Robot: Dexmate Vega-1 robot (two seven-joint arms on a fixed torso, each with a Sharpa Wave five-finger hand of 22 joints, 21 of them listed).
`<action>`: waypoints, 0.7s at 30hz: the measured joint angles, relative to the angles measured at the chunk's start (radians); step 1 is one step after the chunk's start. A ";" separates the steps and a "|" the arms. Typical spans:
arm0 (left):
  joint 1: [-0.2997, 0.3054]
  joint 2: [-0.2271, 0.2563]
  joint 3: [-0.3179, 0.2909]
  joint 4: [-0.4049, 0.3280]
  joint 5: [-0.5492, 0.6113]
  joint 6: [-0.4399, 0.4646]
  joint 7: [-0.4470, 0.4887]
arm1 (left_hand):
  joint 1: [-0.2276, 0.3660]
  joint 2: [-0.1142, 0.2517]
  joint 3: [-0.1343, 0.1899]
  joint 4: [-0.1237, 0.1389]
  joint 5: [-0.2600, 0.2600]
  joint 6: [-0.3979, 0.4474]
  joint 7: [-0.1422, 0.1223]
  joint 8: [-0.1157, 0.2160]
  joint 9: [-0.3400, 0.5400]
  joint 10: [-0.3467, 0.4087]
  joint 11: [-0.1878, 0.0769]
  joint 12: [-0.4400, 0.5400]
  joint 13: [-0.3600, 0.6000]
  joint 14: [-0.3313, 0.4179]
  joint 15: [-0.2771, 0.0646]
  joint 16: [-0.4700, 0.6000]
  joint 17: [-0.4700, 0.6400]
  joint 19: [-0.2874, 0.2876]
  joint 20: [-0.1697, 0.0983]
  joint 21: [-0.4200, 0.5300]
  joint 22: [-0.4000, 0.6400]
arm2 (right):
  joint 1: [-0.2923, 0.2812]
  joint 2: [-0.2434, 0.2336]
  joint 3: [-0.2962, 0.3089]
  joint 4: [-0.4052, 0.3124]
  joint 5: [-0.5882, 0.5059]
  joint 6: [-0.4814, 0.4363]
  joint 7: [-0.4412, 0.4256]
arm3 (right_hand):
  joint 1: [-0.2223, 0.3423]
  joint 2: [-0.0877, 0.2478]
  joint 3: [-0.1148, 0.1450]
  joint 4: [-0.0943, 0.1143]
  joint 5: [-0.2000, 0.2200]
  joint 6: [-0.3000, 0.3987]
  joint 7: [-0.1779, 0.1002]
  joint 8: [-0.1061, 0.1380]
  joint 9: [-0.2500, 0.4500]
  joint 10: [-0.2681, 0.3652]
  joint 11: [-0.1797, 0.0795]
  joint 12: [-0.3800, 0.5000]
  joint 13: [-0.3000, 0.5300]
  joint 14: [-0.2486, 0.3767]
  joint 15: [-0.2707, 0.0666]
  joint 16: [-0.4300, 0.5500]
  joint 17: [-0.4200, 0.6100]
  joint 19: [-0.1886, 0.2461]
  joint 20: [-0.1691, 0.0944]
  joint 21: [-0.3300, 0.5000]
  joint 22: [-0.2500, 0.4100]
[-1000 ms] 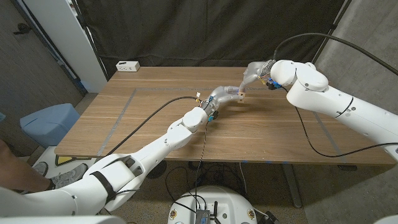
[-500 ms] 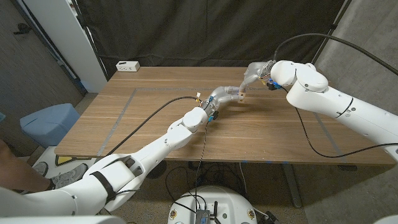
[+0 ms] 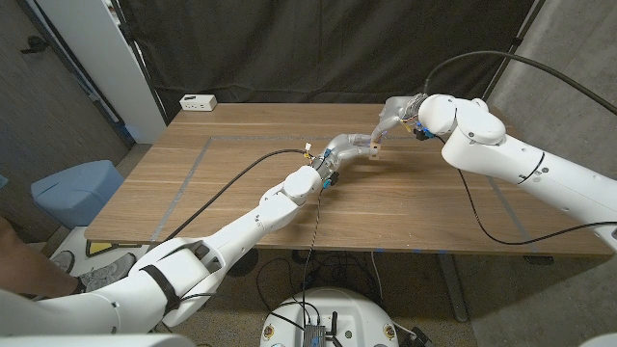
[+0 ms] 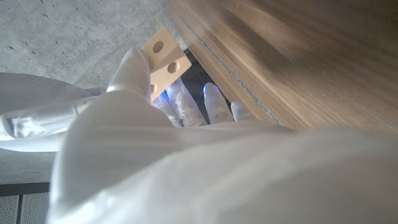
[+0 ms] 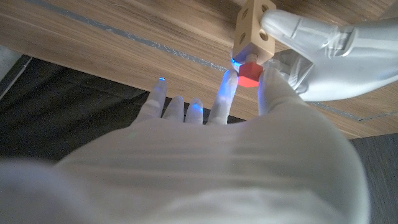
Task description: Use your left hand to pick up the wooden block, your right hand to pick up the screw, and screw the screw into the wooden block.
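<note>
Sitting above the wooden surface (image 3: 231, 183), the wooden block (image 5: 254, 26) is gripped by the left hand (image 3: 349, 147). Red-headed screw (image 5: 250, 72) is at the block's end w/ right hand (image 5: 249, 118) pinching it, other fingers (image 5: 177, 109) spread.

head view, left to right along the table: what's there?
White box → left robot hand → wooden block → right robot hand.
</note>
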 measured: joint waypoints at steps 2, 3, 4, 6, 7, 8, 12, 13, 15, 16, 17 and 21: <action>0.001 0.001 0.000 -0.003 0.000 0.000 0.000 | 0.000 0.000 0.000 0.000 0.000 0.000 0.000 0.000 0.000 0.000 0.000 0.000 0.000 0.000 0.000 0.000 0.000 0.000 0.000 0.000 0.000 | 0.002 0.001 -0.005 -0.001 -0.007 -0.005 0.002 | -0.004 -0.004 -0.001 0.001 0.000 0.003 -0.003 0.002 0.002 0.002 -0.002 0.000 0.000 0.000 0.000 0.000 0.000 0.000 0.000 0.000 0.000; 0.001 0.001 0.000 -0.003 0.000 0.000 0.000 | 0.000 0.000 0.000 0.000 0.000 0.000 0.000 0.000 0.000 0.000 0.000 0.000 0.000 0.000 0.000 0.000 0.000 0.000 0.000 0.000 0.000 | 0.002 0.001 -0.005 -0.001 -0.008 -0.005 0.003 | -0.011 0.003 -0.004 0.004 0.000 0.003 -0.003 0.002 0.002 0.002 -0.001 0.000 0.000 0.004 -0.004 0.000 0.000 0.000 0.000 0.000 0.000; 0.002 0.002 0.000 -0.005 0.000 0.000 0.000 | 0.000 0.000 0.000 0.000 0.000 0.000 0.000 0.000 0.000 0.000 0.000 -0.001 0.000 0.002 -0.002 0.000 0.000 0.000 0.000 0.000 0.000 | 0.003 0.001 -0.007 -0.002 -0.012 -0.008 0.004 | -0.013 0.001 -0.005 0.005 0.000 0.007 0.001 0.007 0.002 0.005 0.002 0.000 0.000 0.005 -0.005 0.000 0.000 0.004 0.004 0.000 0.000; 0.004 0.003 0.000 -0.008 0.000 0.000 0.001 | 0.000 0.000 0.000 0.000 0.000 0.000 0.000 0.000 0.000 0.000 0.000 -0.002 0.000 0.006 -0.002 0.000 0.000 0.000 0.000 0.000 0.000 | 0.003 0.002 -0.012 -0.003 -0.019 -0.012 0.006 | -0.019 0.001 -0.008 0.008 0.000 0.014 -0.003 0.008 -0.002 0.007 0.004 0.000 0.000 0.005 -0.005 0.000 0.000 0.006 0.005 0.000 0.000; 0.005 0.003 0.000 -0.009 0.000 0.001 0.001 | 0.000 0.000 0.000 0.000 0.000 0.000 0.000 0.000 0.000 0.000 0.000 -0.002 0.000 0.008 0.000 0.000 0.000 0.000 0.000 0.000 0.000 | 0.003 0.003 -0.013 -0.003 -0.022 -0.014 0.007 | -0.025 -0.001 -0.009 0.009 0.000 0.016 -0.001 0.008 -0.003 0.007 0.004 0.000 0.000 0.007 -0.007 0.000 0.000 0.006 0.006 0.000 0.000; 0.005 0.003 0.000 -0.010 0.000 0.001 0.001 | 0.000 0.000 -0.001 -0.001 0.000 0.000 0.000 0.000 0.000 0.000 0.000 -0.002 0.000 0.009 0.001 0.000 0.000 0.000 0.000 0.000 0.000 | 0.004 0.003 -0.015 -0.003 -0.024 -0.016 0.008 | -0.025 -0.001 -0.010 0.010 0.000 0.020 -0.002 0.008 -0.006 0.014 0.003 0.000 0.000 0.009 -0.009 0.000 0.000 0.006 0.005 0.000 0.000; 0.009 0.005 0.000 -0.015 0.000 0.003 0.004 | 0.000 0.000 -0.001 -0.001 0.000 0.000 0.000 -0.001 0.000 0.000 0.000 -0.004 0.000 0.009 0.001 0.000 0.000 0.000 0.000 0.000 0.000 | 0.005 0.005 -0.022 -0.005 -0.036 -0.023 0.013 | -0.045 0.003 -0.018 0.018 0.000 0.032 0.001 0.010 -0.013 0.021 0.004 0.000 0.000 0.010 -0.009 0.000 0.001 0.009 0.002 0.000 0.000; 0.009 0.006 0.000 -0.016 0.000 0.004 0.004 | 0.000 0.000 -0.001 -0.001 0.000 0.000 0.000 -0.001 0.000 0.000 0.000 -0.004 0.000 0.009 0.001 0.000 0.000 0.000 0.000 0.000 0.000 | 0.005 0.005 -0.022 -0.005 -0.038 -0.025 0.014 | -0.055 0.004 -0.020 0.020 0.000 0.038 -0.002 0.010 -0.016 0.021 0.004 0.000 0.000 0.011 -0.011 0.000 0.003 0.011 0.000 0.000 0.000; 0.010 0.006 0.000 -0.019 0.000 0.005 0.006 | 0.000 0.000 0.000 0.000 -0.001 0.000 0.000 -0.001 0.000 0.000 0.000 -0.004 0.000 0.009 0.001 0.000 0.000 0.000 0.000 0.000 0.000 | 0.006 0.006 -0.026 -0.006 -0.046 -0.031 0.018 | -0.060 0.005 -0.022 0.022 0.000 0.043 0.001 0.011 -0.021 0.025 0.000 0.000 0.000 0.014 -0.014 0.000 0.005 0.011 0.000 0.000 0.000; 0.011 0.006 0.000 -0.020 0.000 0.005 0.006 | 0.000 0.000 0.001 0.001 -0.001 0.000 0.000 -0.001 0.000 0.000 0.000 -0.004 0.000 0.009 0.001 0.000 0.000 0.000 0.000 0.000 0.000 | 0.006 0.006 -0.028 -0.006 -0.050 -0.033 0.020 | -0.064 0.004 -0.025 0.025 0.000 0.048 -0.002 0.014 -0.022 0.027 -0.002 0.000 0.000 0.014 -0.014 0.000 0.005 0.011 0.000 0.000 0.000; 0.012 0.006 0.000 -0.020 0.000 0.006 0.007 | 0.000 0.000 0.002 0.002 -0.001 0.000 0.000 -0.001 0.000 0.000 0.000 -0.005 0.000 0.009 0.001 0.000 0.000 0.000 0.000 0.000 0.000 | 0.006 0.006 -0.029 -0.007 -0.051 -0.034 0.021 | -0.065 0.004 -0.026 0.023 0.000 0.049 -0.003 0.015 -0.025 0.030 0.002 0.000 0.000 0.014 -0.014 0.000 0.005 0.011 0.000 0.000 0.000; 0.014 0.007 0.000 -0.024 0.001 0.008 0.009 | 0.000 0.000 0.002 0.002 -0.001 0.000 0.000 -0.002 0.000 0.000 0.000 -0.006 0.000 0.009 0.001 0.000 0.000 0.000 0.000 0.000 0.000 | 0.007 0.006 -0.035 -0.009 -0.066 -0.040 0.028 | -0.081 0.005 -0.033 0.025 0.000 0.064 -0.003 0.015 -0.035 0.039 -0.004 0.000 0.000 0.016 -0.016 0.000 0.002 0.011 0.000 0.000 0.000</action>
